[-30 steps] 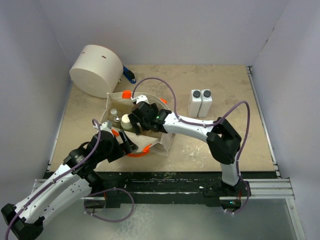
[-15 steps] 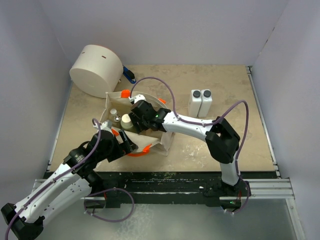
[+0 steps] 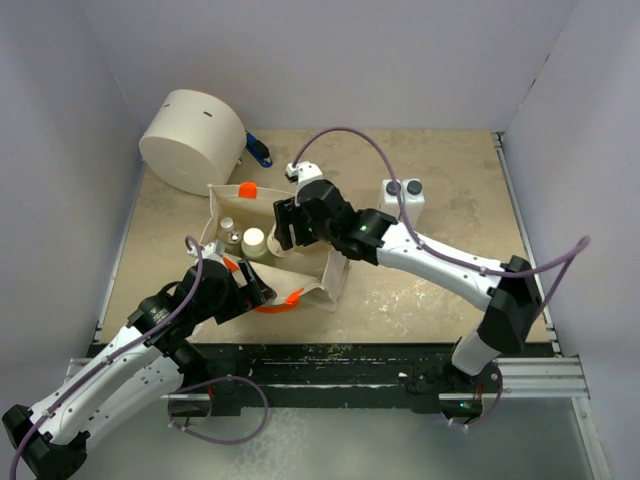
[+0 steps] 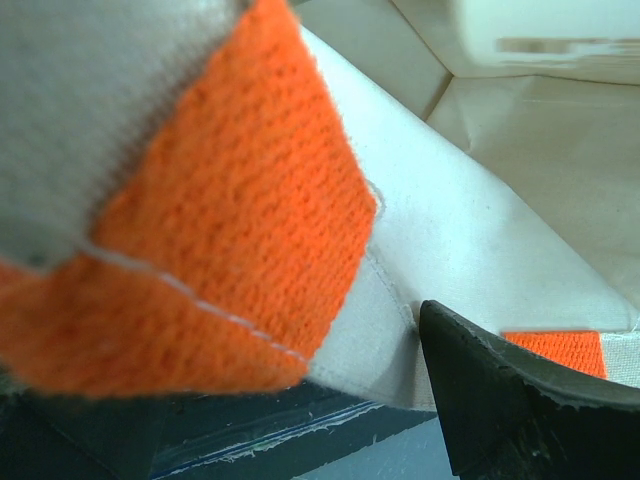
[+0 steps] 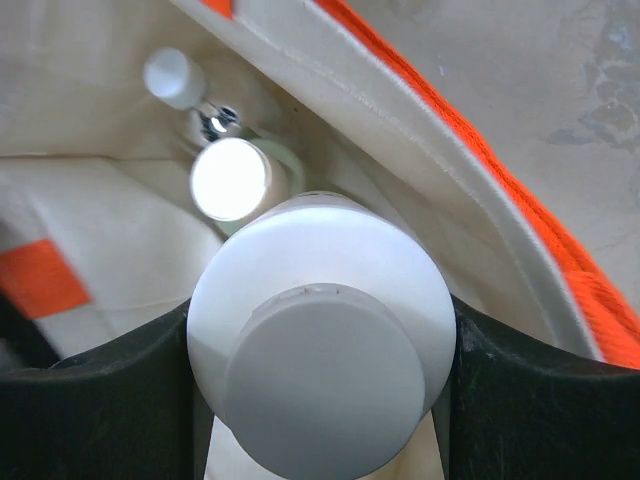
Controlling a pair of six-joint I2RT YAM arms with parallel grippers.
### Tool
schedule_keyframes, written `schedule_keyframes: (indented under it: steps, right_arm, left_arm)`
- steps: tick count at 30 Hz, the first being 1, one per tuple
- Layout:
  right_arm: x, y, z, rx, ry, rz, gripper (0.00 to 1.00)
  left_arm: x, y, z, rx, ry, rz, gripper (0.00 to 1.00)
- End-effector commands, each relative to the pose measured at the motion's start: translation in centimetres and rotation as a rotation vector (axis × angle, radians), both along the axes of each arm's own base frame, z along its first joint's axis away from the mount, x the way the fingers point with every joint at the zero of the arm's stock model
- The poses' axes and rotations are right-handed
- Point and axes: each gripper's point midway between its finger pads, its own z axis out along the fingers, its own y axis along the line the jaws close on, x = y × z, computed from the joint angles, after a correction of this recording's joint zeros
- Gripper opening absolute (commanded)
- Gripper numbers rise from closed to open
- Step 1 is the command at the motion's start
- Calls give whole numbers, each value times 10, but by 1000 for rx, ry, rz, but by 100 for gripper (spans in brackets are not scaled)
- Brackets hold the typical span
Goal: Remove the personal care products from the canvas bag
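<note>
The canvas bag (image 3: 322, 278) stands open at the table's centre left, with orange straps (image 4: 230, 220). My right gripper (image 5: 320, 345) hangs over its mouth, shut on the cream round bottle (image 5: 320, 290), seen cap-up between the black fingers (image 5: 545, 400). From the top view that bottle (image 3: 253, 241) sits just left of the right gripper (image 3: 280, 238). Below it in the bag stand a pale green bottle (image 5: 232, 178) and a silvery-capped one (image 5: 172, 76). My left gripper (image 3: 252, 288) is open at the bag's near rim (image 4: 470, 230), cloth and strap between its jaws.
Two white square bottles with dark caps (image 3: 404, 192) stand on the table right of the bag, partly behind the right arm. A large cream cylinder (image 3: 192, 140) with a blue handle (image 3: 260, 152) lies at the back left. Walls enclose the table.
The right gripper has shut on the cream round bottle. The right arm has risen and its elbow has swung out to the right. The left arm has not moved.
</note>
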Motion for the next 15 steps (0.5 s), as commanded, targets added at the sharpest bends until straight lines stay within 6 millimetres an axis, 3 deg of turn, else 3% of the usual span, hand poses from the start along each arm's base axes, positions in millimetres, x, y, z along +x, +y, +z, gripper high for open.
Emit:
schedule_keyframes:
  steps: [1, 8, 15]
  right_arm:
    - [0, 9, 109, 411, -74, 13, 0]
    - [-18, -27, 169, 723, -49, 38, 0]
    - [-14, -94, 190, 691, -157, -149, 0]
  left_arm:
    - [-4, -6, 12, -17, -8, -54, 99]
    - [-4, -6, 12, -12, -9, -56, 99]
    - [-3, -6, 12, -13, -11, -55, 100]
